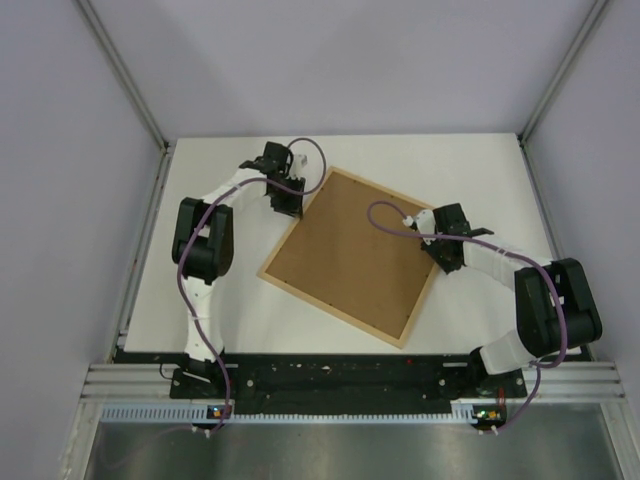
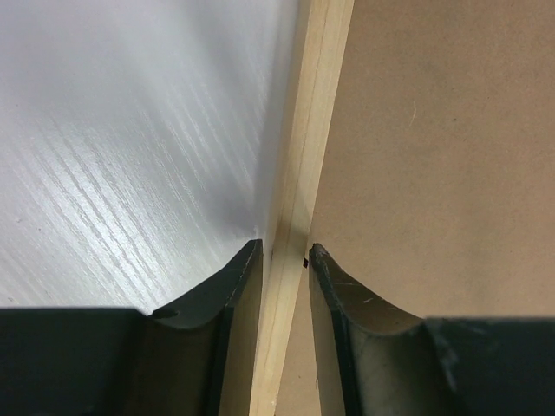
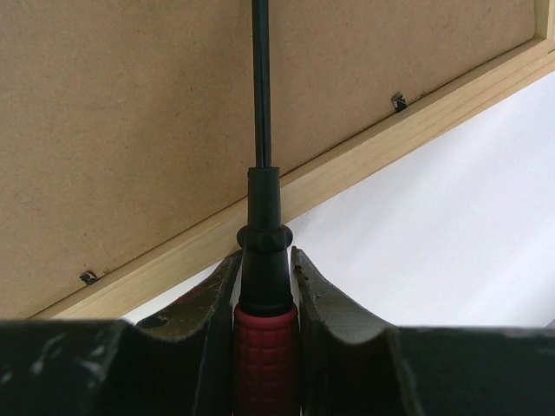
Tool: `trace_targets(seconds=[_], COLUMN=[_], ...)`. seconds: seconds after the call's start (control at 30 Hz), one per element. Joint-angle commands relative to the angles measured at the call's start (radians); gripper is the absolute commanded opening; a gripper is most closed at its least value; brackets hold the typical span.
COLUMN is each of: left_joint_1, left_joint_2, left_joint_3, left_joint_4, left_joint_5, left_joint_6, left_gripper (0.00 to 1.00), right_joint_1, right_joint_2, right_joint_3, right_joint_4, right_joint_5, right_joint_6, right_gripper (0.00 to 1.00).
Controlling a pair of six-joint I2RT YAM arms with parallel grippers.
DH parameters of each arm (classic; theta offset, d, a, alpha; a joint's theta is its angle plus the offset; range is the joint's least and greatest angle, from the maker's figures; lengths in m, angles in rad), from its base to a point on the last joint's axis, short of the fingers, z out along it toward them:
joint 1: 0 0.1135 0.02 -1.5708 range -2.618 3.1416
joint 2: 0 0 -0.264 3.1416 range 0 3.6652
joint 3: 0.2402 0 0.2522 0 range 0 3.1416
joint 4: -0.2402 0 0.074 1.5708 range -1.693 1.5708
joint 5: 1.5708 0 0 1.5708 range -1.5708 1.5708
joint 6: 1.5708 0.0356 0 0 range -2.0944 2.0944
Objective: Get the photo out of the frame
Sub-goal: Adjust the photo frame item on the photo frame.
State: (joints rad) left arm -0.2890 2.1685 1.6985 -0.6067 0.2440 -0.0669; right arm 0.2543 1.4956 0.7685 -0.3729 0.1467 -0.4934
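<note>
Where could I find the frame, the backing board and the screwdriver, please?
frame (image 2: pixel 308 130): left wrist view, on its pale wooden rim.
backing board (image 1: pixel 350 250): top view, on its brown middle.
screwdriver (image 3: pixel 264 355): right wrist view, on its red handle.

I log one brown backing board (image 1: pixel 345 255) askew at the middle of the worktop (image 1: pixel 470 170), one red-handled, black-shafted screwdriver (image 3: pixel 263 260) reaching over it, and several metal tabs (image 3: pixel 399 101) at its edge.

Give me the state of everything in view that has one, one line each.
frame: lying face down on the table, back up.
backing board: seated in the frame.
clips: sitting at the board's edge.
screwdriver: clamped in the right gripper, shaft over the board.
left gripper: jaws astride the frame's rim; grip unclear.
</note>
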Motion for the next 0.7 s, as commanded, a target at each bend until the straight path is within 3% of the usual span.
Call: trace_targets(seconds=[0.0,0.17,0.67], left_joint_1=[0.001,-0.010,-0.052], left_joint_2=[-0.029,-0.041,-0.024], left_joint_3=[0.026,0.020,0.020], left_joint_4=[0.007,0.015,-0.031], left_joint_5=[0.026,0.023,-0.077], left_joint_6=[0.009,0.019,0.095], left_gripper=[0.39,0.43,0.32], right_joint_1=[0.010,0.008,0.008], right_joint_2=[-0.003,-0.008,-0.018], right_joint_3=[0.012,0.012,0.011], right_joint_4=[0.042,0.042,0.042], right_joint_5=[-0.033,-0.033,-0.033], right_joint_6=[0.013,0.013,0.013], right_gripper=[0.00,0.00,0.00])
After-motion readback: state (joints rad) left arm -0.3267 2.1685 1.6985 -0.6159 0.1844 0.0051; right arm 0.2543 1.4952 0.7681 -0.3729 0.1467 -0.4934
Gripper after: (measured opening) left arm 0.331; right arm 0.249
